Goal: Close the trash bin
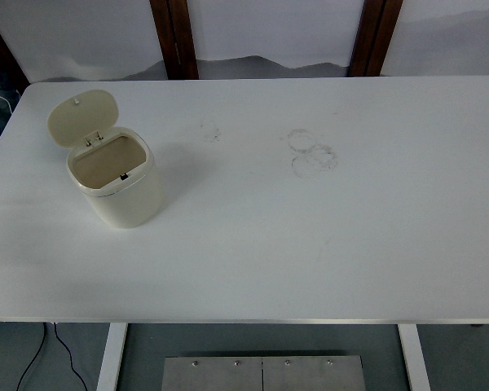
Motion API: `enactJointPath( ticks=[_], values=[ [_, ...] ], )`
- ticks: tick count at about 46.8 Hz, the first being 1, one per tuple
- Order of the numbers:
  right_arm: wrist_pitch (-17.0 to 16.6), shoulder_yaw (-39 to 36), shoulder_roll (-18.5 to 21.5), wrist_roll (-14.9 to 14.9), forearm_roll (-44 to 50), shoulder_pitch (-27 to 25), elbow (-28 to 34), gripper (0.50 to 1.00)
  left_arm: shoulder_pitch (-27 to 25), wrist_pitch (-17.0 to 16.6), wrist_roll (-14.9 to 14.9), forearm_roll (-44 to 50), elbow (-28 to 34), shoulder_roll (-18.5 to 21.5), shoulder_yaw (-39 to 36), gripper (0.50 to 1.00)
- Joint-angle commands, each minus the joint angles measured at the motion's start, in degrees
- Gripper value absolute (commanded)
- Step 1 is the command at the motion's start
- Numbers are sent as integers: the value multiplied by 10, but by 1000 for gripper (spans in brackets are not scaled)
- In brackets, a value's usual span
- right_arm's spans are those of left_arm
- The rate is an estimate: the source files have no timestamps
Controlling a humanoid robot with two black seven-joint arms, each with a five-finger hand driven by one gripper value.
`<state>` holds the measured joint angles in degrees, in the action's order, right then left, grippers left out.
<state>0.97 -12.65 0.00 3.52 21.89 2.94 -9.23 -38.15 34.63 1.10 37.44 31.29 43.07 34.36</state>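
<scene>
A small cream trash bin stands on the left part of the white table. Its round lid is hinged at the back and stands upright, open, so the brownish inside of the bin shows. Neither of my hands nor arms appears anywhere in the head view.
Faint dark ring marks stain the tabletop near the middle. The table's near edge runs along the bottom, with a metal plate below it. Dark wooden posts stand behind the far edge.
</scene>
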Motion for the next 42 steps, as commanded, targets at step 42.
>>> enactJointPath(
  ticks=[42],
  values=[
    [0,0,0,0,0,0,0,995,8,-5,0,0,0,-12,-1,1000]
  ],
)
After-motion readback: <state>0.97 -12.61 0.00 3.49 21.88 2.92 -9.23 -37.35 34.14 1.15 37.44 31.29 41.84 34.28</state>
